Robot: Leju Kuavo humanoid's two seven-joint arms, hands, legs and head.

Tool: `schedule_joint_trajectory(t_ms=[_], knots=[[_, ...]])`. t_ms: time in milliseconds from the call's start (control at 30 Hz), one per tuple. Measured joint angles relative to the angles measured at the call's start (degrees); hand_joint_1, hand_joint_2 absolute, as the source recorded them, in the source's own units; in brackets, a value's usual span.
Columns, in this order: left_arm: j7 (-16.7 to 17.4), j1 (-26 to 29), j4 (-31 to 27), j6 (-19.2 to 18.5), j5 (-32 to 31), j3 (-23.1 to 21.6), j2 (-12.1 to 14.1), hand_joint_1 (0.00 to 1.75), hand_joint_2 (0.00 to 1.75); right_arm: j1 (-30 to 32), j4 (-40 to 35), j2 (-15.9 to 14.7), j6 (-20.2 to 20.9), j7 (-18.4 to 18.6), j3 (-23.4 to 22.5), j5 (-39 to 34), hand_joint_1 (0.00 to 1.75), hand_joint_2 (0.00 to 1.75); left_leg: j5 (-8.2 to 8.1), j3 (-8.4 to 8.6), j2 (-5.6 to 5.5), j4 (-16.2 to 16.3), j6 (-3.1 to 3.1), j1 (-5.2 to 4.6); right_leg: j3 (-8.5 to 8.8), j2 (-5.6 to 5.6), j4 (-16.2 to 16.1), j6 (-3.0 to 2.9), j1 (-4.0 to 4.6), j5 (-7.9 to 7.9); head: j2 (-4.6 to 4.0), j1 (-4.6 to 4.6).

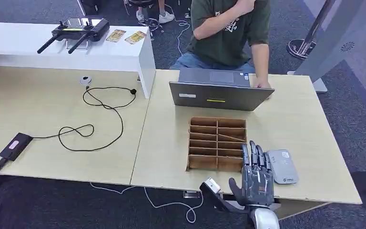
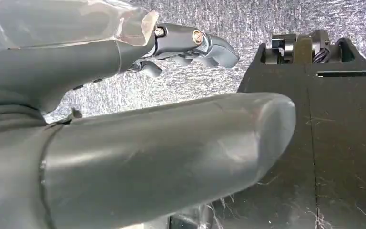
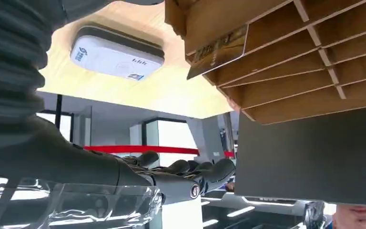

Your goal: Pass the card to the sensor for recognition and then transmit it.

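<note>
My right hand hovers at the table's front edge with its fingers stretched out straight and nothing in it. It sits between the wooden divided box and the grey card sensor, fingertips beside the box's front right corner. In the right wrist view a printed card stands slanted in one slot of the box, apart from my hand, and the sensor lies flat on the table. My left hand hangs over grey carpet, empty, fingers loosely apart.
A grey laptop stands just behind the box, with a person seated behind it, one hand by its right corner. On the white shelf at far left lie two cards and a black remote. A black device with a looped cable lies left.
</note>
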Motion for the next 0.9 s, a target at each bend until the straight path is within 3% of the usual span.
schedule_joint_trajectory(t_ms=[467,900], knots=[[-0.15,-0.94,0.00,-1.40,-0.05,-0.07,-0.26,0.00,0.00,-3.21,5.37,1.94,-0.92,-4.70,-1.40,0.00,0.00,1.75,0.01,0.01,0.01,0.00,0.00,0.00,0.00,0.01,0.01,0.00,0.00,0.00,0.00,0.00],[-0.15,-1.24,0.00,-1.68,0.13,-0.07,-0.28,0.00,0.00,-5.57,11.27,3.69,-1.31,-6.47,-3.63,0.00,0.00,1.75,0.01,0.00,0.01,0.00,0.00,0.00,0.00,0.01,0.01,0.00,0.00,0.01,0.00,-0.02]])
